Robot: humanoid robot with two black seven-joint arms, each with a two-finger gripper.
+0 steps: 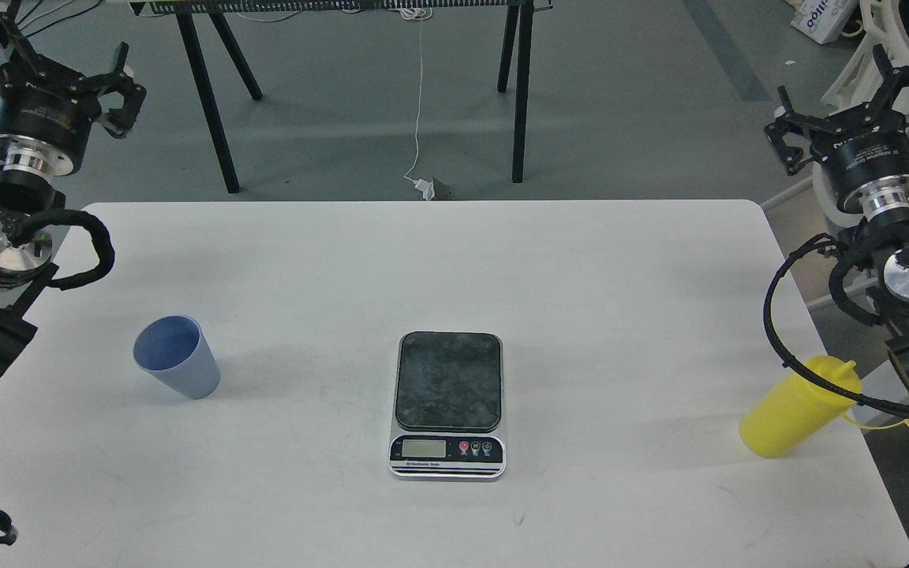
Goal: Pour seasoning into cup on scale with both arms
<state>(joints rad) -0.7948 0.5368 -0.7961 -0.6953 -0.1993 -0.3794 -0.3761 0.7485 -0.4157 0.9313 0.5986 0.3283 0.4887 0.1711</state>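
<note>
Blue cup (177,356) at nine o'clock and yellow seasoning (798,406) at three flank the bare scale (447,404), each seemingly staged beneath its empty, spread-fingered left gripper (115,87) and right gripper (857,102).

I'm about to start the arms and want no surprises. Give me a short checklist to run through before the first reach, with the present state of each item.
1. Cup upright with its mouth open: ok. It stands on the table, left of the scale.
2. Scale plate bare and ready for the cup: ok.
3. Scale display showing a reading: cannot tell, too small.
4. Bottle upright near the right edge: ok, but a black cable crosses in front of it.
5. Left gripper open and holding nothing: ok.
6. Right gripper open and holding nothing: ok.
</note>
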